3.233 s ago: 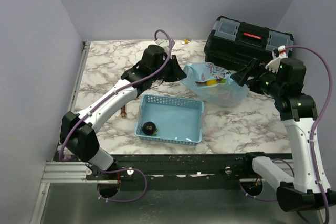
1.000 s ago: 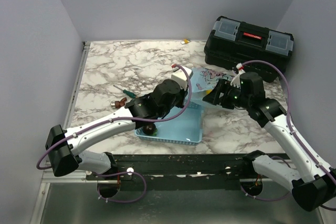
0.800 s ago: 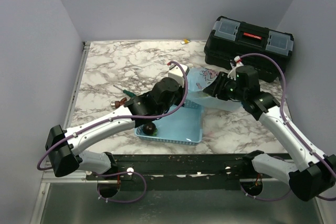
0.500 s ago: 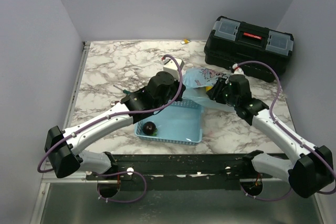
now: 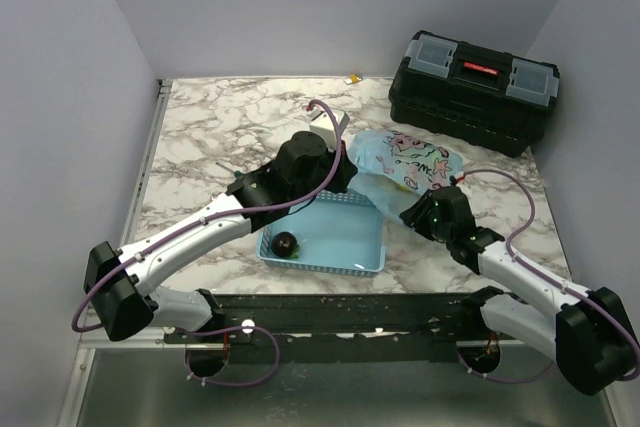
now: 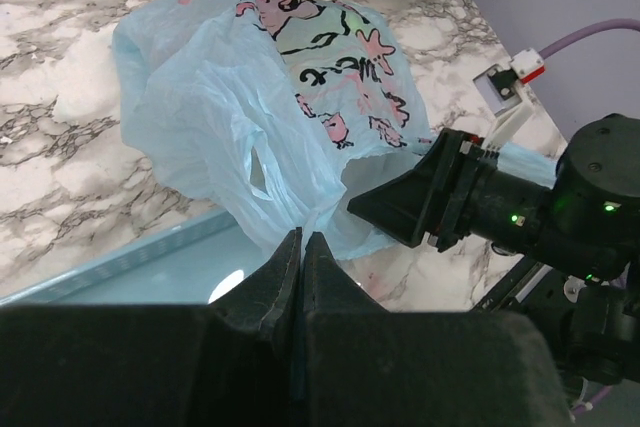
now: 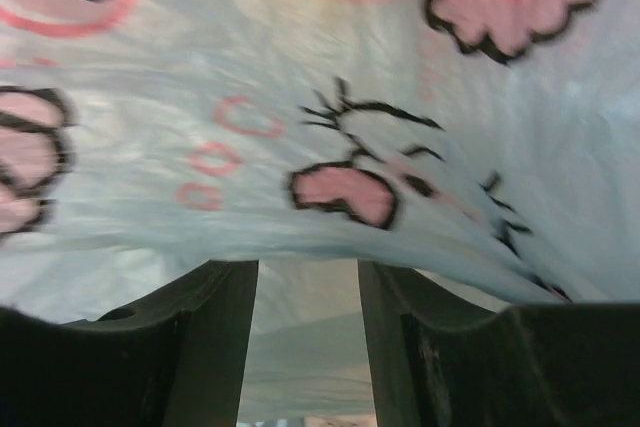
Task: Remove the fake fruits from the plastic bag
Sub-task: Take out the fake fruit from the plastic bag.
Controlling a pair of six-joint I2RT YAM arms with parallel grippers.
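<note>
The light-blue plastic bag (image 5: 405, 159) with pink cartoon print is bunched up just behind the blue latticed basket (image 5: 345, 209). My left gripper (image 5: 345, 183) is at the bag's left near edge. In the left wrist view its jaws (image 6: 301, 239) are shut, pinching the bag's thin edge (image 6: 290, 97). My right gripper (image 5: 410, 213) sits low at the bag's near side. In the right wrist view it (image 7: 308, 277) is open, with the bag's film (image 7: 330, 97) draped over and between its fingers (image 7: 215, 327). The fake fruits are mostly hidden inside the bag.
A dark plum (image 5: 285, 244) lies in the basket's near left corner. A black toolbox (image 5: 472, 77) stands at the back right. A small yellow item (image 5: 352, 78) lies at the table's far edge. The right gripper also shows in the left wrist view (image 6: 420, 202).
The left gripper stayed at the bag's edge. The right arm dropped low to the bag's near side. The bag now bulges upward, with the fruits barely visible.
</note>
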